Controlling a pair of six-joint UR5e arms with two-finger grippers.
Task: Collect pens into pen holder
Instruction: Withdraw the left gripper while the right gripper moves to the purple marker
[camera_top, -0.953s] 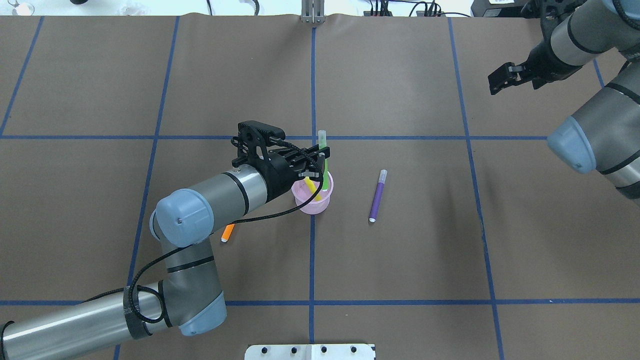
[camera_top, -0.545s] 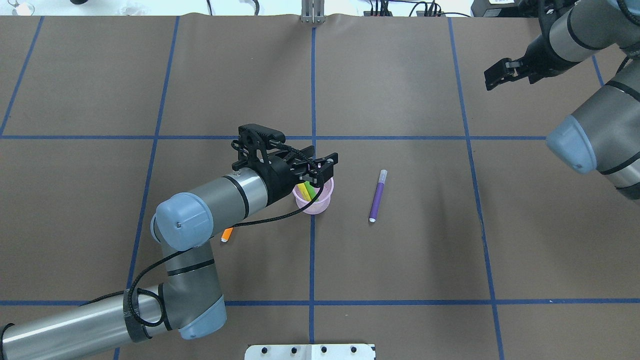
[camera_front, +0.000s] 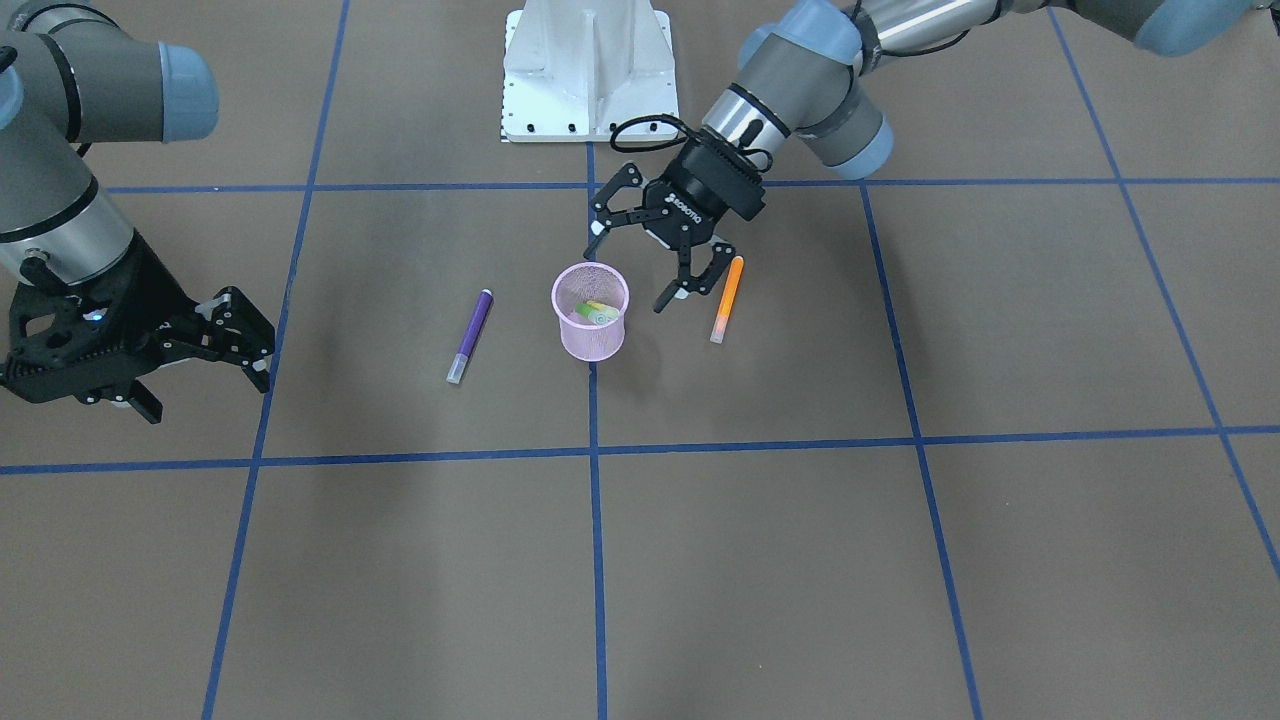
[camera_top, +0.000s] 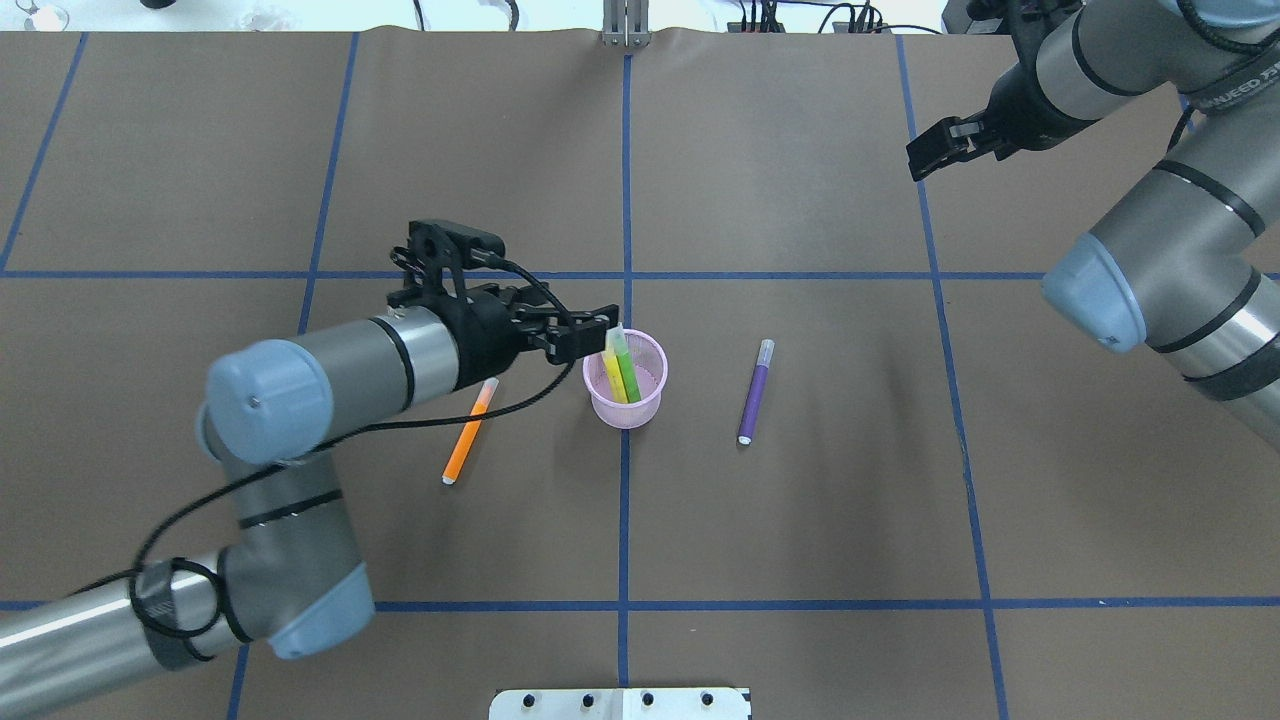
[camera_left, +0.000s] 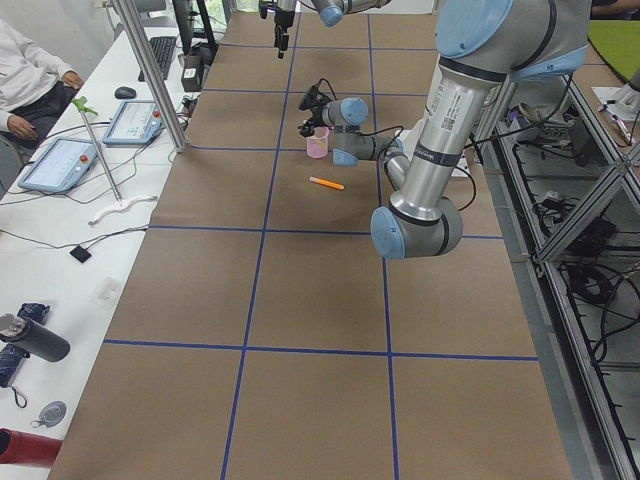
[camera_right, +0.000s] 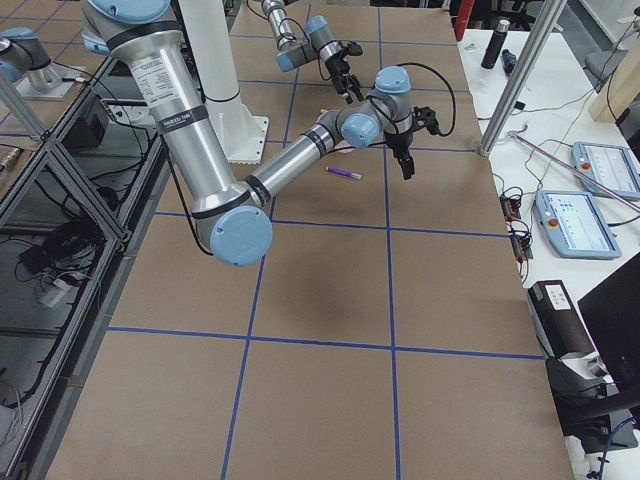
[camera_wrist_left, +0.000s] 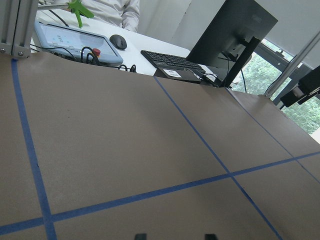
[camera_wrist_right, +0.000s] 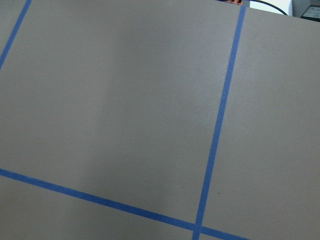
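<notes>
The pink cup (camera_top: 625, 413), holding the yellow pen (camera_top: 611, 370) and green pen (camera_top: 628, 372), stands just off the left claw (camera_front: 632, 270), which is spread wide and empty. The orange pen (camera_top: 468, 435) lies beside that claw, the purple pen (camera_top: 755, 392) beyond the cup; the right claw (camera_front: 205, 395), likewise spread, hangs far off

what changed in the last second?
The left gripper let go of the green pen, which dropped into the pink pen holder beside the yellow pen; the gripper, open, then backed off toward the robot's left. The right gripper drifted inward, toward the table's middle. The purple pen, orange pen and holder stayed put.
</notes>
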